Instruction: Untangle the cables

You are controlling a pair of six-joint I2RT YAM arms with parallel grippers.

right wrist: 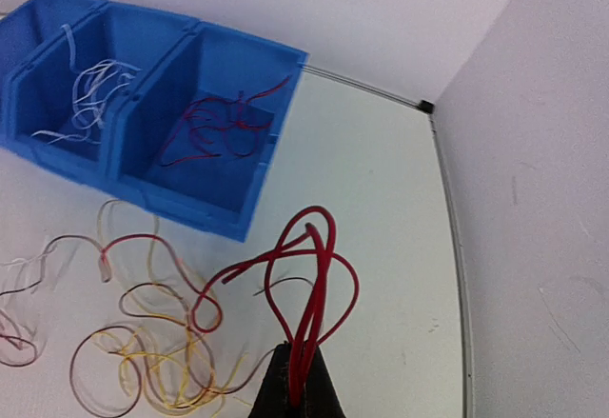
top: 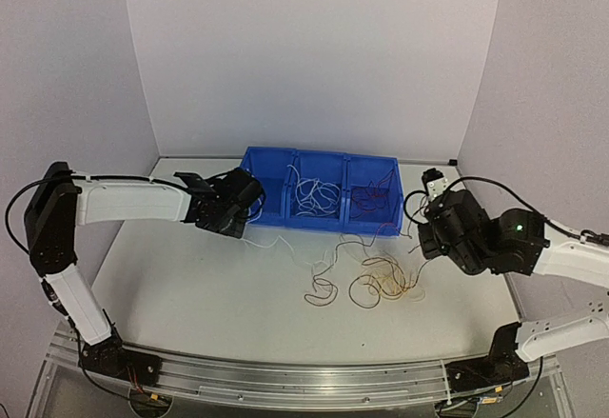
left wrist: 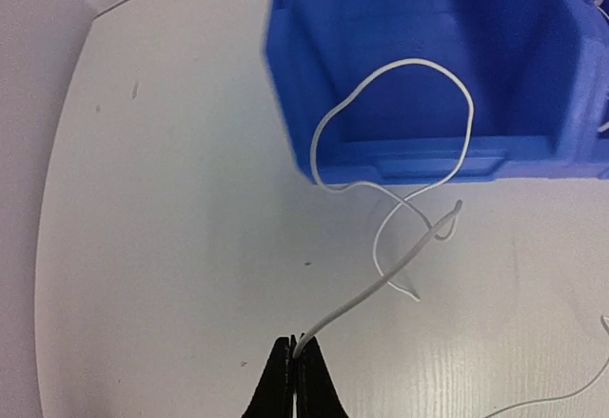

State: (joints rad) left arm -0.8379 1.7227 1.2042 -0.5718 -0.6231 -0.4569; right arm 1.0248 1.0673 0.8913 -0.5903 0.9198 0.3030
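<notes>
My left gripper (top: 234, 216) is shut on the end of a white wire (left wrist: 419, 61). The wire loops up in front of the blue bin's left compartment, and the jaws (left wrist: 294, 349) pinch it well above the table. My right gripper (top: 422, 220) is shut on a bunch of red wire loops (right wrist: 319, 247), held above the table right of the bin. A loose pile of yellow and dark red wires (top: 373, 285) lies between the arms. It also shows in the right wrist view (right wrist: 143, 361). A thin white strand (top: 276, 244) trails from the left gripper toward the pile.
A blue three-compartment bin (top: 285, 218) stands at the back centre. Its middle compartment holds white wires (top: 314, 194) and its right one holds red wires (top: 373, 192). The left compartment (left wrist: 419, 18) looks bare. White walls surround the table, and its right edge (right wrist: 447, 247) is near my right gripper.
</notes>
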